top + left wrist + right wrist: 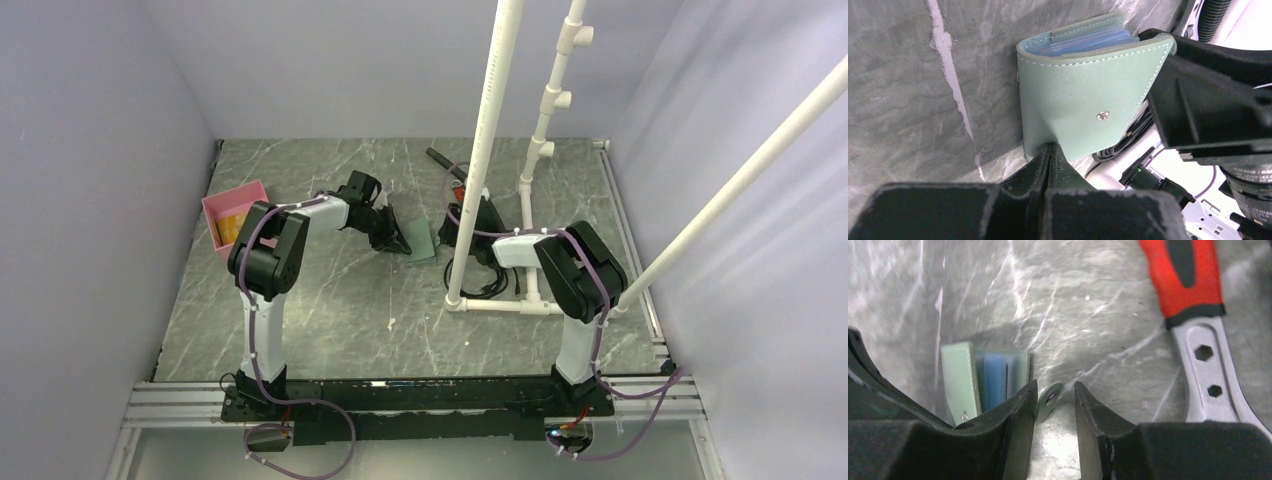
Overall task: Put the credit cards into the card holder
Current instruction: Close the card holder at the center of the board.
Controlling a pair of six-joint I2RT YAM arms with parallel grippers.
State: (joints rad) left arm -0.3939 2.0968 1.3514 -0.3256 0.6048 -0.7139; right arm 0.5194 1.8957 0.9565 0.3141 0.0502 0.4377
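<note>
The muted-green card holder (1083,100) lies on the table, its cover lifted, with pale blue pockets (1088,42) showing inside. My left gripper (1050,147) is shut, pinching the cover's near edge. My right gripper (1055,385) is open at the holder's (960,380) other side, with the small closure tab (1049,400) between its fingertips, against the left finger. From above, both grippers meet at the holder (424,245). An orange-tan credit card (231,227) lies in the pink tray (236,196) at the left, far from both grippers.
A red-and-black-handled metal tool (1193,285) lies just beyond the right gripper. A white pipe frame (500,302) stands on the table right of the holder, its upright (485,150) crossing the top view. Walls enclose the table.
</note>
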